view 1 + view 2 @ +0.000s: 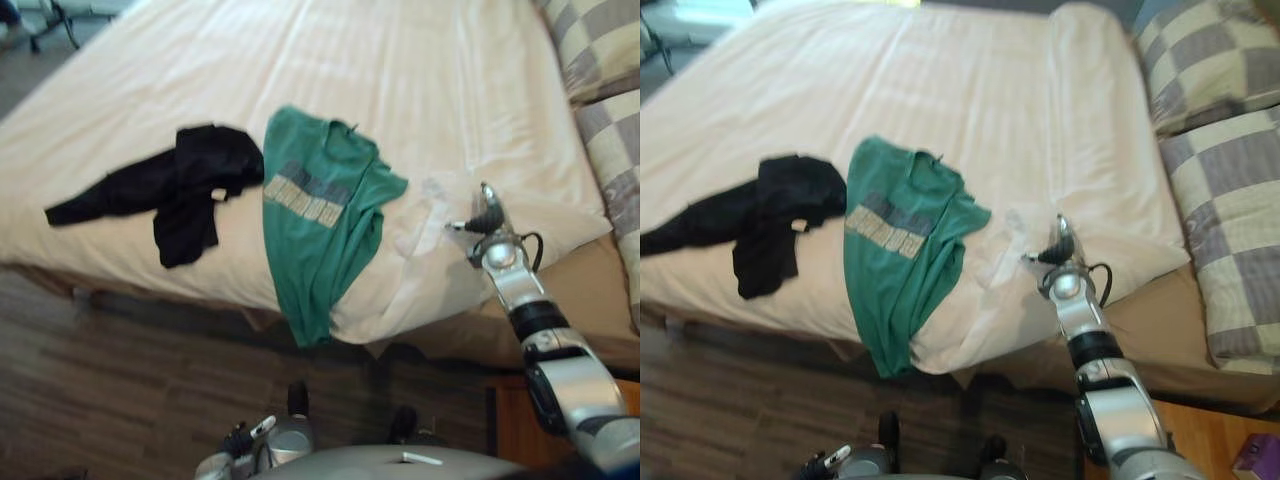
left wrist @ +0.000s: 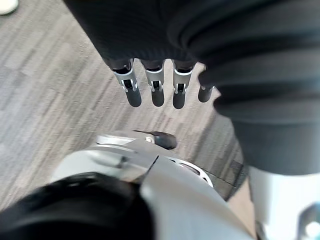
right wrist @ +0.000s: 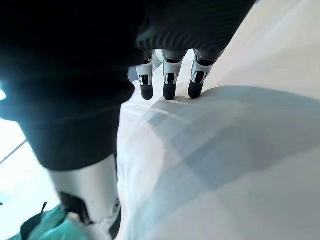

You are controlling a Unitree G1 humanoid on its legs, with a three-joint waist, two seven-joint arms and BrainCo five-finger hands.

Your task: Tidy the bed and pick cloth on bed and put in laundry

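Note:
A green T-shirt [image 1: 320, 215] lies on the white duvet [image 1: 350, 70], its lower part hanging over the bed's near edge. To its left a black garment [image 1: 185, 185] is spread in a crumpled heap. My right hand [image 1: 488, 212] hovers over the duvet's near right corner, to the right of the green shirt and apart from it. In the right wrist view its fingers [image 3: 167, 80] are straight above the white cloth and hold nothing. My left hand [image 1: 240, 440] hangs low over the wooden floor, fingers [image 2: 157, 85] straight and empty.
Two chequered pillows [image 1: 1220, 150] lie at the bed's right side. A brown undersheet [image 1: 580, 290] shows at the near right corner. Dark wood floor [image 1: 120, 380] runs along the bed's near edge. A chair's legs [image 1: 40, 25] stand at the far left.

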